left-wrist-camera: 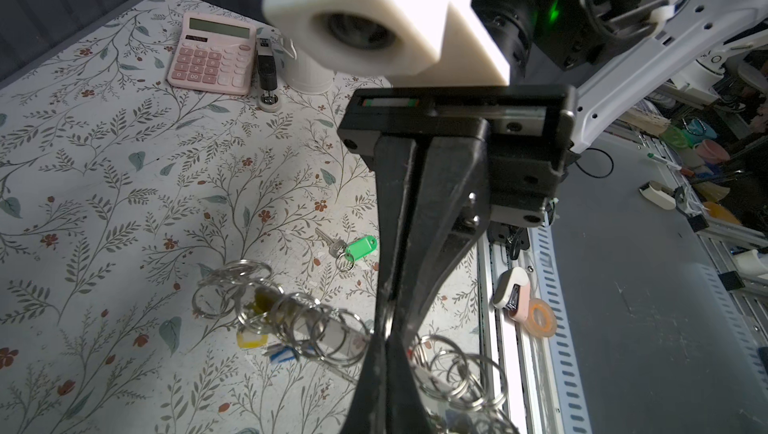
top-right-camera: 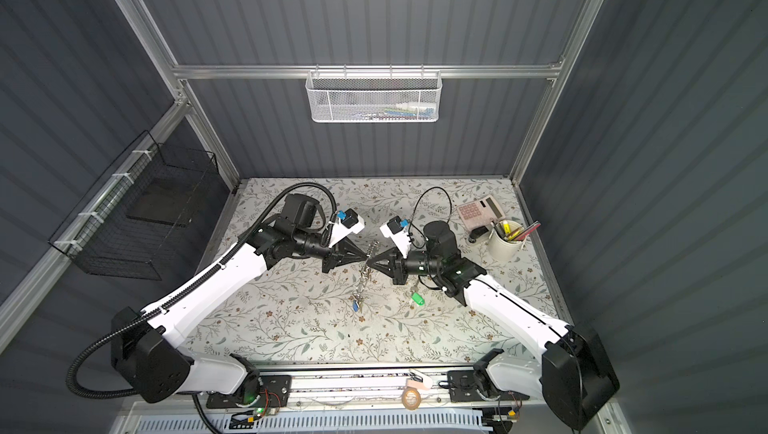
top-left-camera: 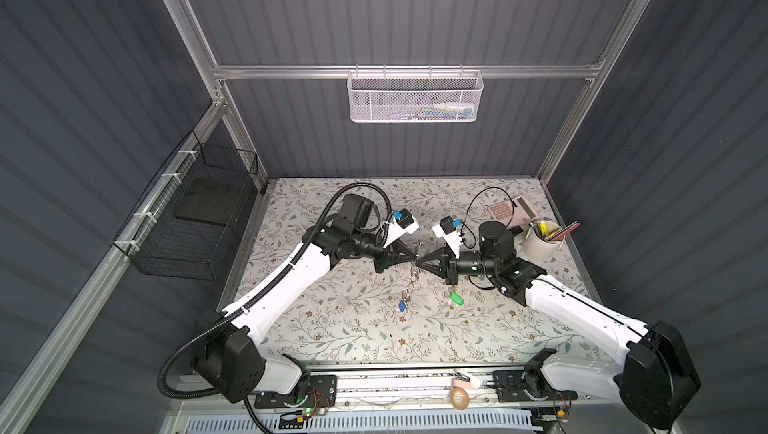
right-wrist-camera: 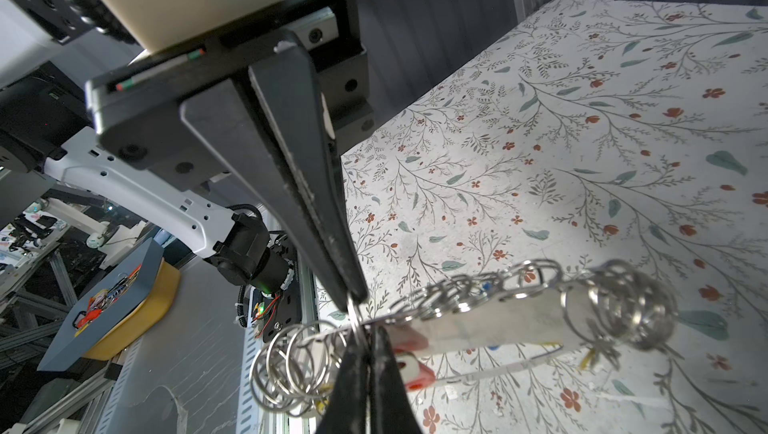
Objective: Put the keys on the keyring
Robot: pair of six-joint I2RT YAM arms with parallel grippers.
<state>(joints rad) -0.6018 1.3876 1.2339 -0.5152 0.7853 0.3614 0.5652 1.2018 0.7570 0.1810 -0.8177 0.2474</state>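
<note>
The keyring (top-left-camera: 411, 282) hangs above the floral table, a grey loop (right-wrist-camera: 478, 324) strung with many silver rings (left-wrist-camera: 299, 320) and blue, yellow and red tags. My left gripper (top-left-camera: 411, 261) and right gripper (top-left-camera: 419, 263) meet tip to tip at the table's middle. Both are shut on the keyring's top. In the right wrist view my right gripper (right-wrist-camera: 363, 330) pinches the loop beside a red tag (right-wrist-camera: 415, 369). In the left wrist view my left gripper (left-wrist-camera: 388, 342) grips it between ring clusters. The keys (top-left-camera: 457, 299) with the green tag (left-wrist-camera: 361, 246) lie loose on the table, under the right wrist.
At the back right stand a pink calculator (top-left-camera: 509, 208), a black stapler (left-wrist-camera: 266, 75) and a white cup of pens (top-left-camera: 540, 241). A tape roll (top-left-camera: 459, 398) lies on the front rail. A black wire basket (top-left-camera: 195, 212) hangs on the left wall and a white mesh basket (top-left-camera: 415, 95) on the back wall.
</note>
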